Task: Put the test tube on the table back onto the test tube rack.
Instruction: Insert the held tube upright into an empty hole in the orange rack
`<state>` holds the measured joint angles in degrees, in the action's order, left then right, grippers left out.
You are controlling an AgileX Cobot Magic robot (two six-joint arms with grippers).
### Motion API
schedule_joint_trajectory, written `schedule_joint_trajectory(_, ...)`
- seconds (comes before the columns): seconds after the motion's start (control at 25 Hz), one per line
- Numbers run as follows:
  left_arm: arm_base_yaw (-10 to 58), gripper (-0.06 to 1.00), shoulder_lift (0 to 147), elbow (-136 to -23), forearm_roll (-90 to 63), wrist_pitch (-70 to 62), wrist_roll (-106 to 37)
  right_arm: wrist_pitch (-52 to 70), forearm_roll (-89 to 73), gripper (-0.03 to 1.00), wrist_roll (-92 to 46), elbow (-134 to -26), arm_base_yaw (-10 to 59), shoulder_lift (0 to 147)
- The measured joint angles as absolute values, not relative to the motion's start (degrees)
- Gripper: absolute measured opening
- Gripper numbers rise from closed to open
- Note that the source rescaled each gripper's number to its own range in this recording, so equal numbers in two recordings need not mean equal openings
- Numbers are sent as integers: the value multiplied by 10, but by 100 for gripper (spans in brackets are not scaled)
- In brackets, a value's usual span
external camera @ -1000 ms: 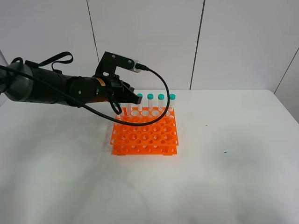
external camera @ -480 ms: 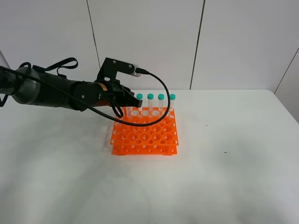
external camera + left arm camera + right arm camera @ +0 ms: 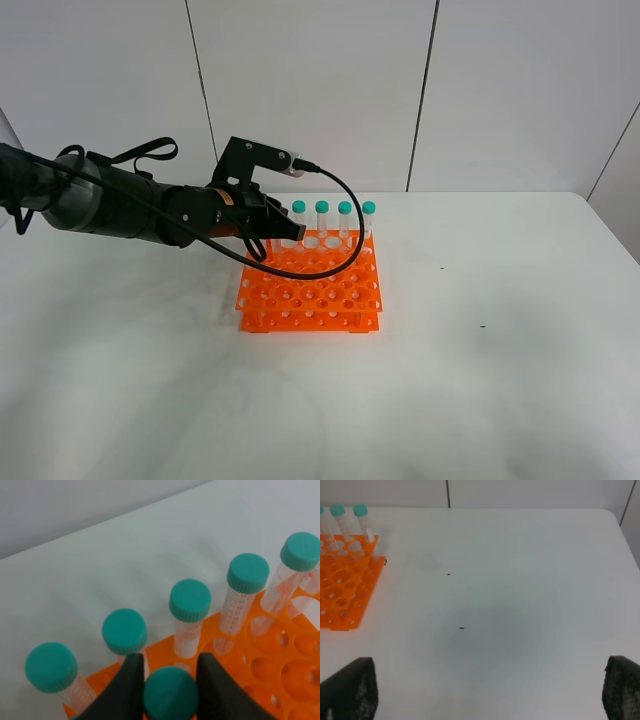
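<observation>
Exterior high view: the white tabletop (image 3: 480, 380) carries every item in the scene. The test tube rack (image 3: 310, 285), bright orange with a grid of round holes, sits left of the tabletop centre. The left arm (image 3: 130, 208), black and cable-wrapped, reaches in from the left edge and ends over the rack's rear left corner. Four teal-capped tubes (image 3: 333, 220) stand upright in the rack's rear row, just right of the left end effector (image 3: 268, 232).

Left wrist view: the left end effector (image 3: 167, 690) is clamped on the test tube (image 3: 171, 694), with one black finger (image 3: 129, 690) against each side of its teal cap. The held tube sits directly above the rack (image 3: 280, 665), one row nearer the camera than a line of five capped tubes (image 3: 190, 611) seated in the rack holes.

Right wrist view: the right end effector (image 3: 485, 692) hangs over bare tabletop (image 3: 520, 580), well apart from the rack (image 3: 345, 590). Its two dark fingertips (image 3: 349, 687) are spread wide, holding nothing.
</observation>
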<state>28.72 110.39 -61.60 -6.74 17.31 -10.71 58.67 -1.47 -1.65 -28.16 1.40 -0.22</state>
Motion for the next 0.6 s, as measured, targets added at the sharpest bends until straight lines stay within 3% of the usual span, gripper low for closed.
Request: schedule_joint_trajectory(0.6,287,0,1118,-616,-67,196,-92,587,-15,100,-17,-282,14,-2)
